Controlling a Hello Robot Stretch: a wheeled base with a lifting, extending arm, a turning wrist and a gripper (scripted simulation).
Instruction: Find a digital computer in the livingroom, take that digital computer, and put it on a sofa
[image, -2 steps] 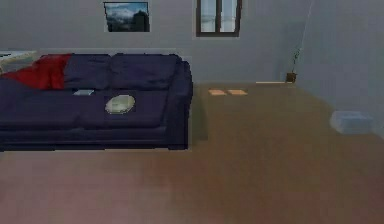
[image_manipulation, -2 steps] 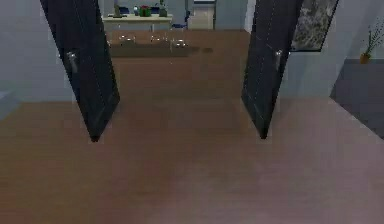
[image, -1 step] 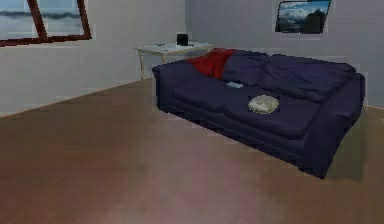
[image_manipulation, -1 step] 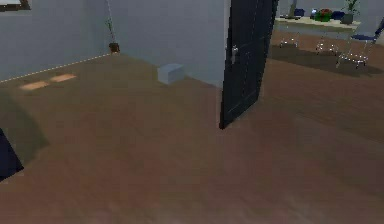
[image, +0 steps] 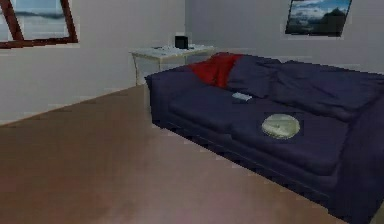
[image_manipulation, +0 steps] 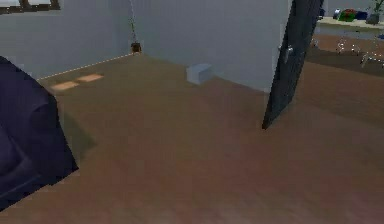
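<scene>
A dark blue sofa (image: 290, 115) stands across the forward view's right half, and its end shows again at the arm side view's left edge (image_manipulation: 25, 130). On its seat lie a round pale green thing (image: 282, 126) and a small pale flat thing (image: 241, 97). A red cloth (image: 215, 68) is draped over its far end. Behind the sofa a white desk (image: 160, 52) carries a small dark boxy thing (image: 181, 42), too small to name.
A window (image: 35, 22) is set in the wall at the forward view's left, and a picture (image: 317, 16) hangs above the sofa. Brown floor (image: 90, 160) lies before the sofa. In the arm side view a small grey box (image_manipulation: 199, 73) sits by the wall, beside a dark door (image_manipulation: 290, 65).
</scene>
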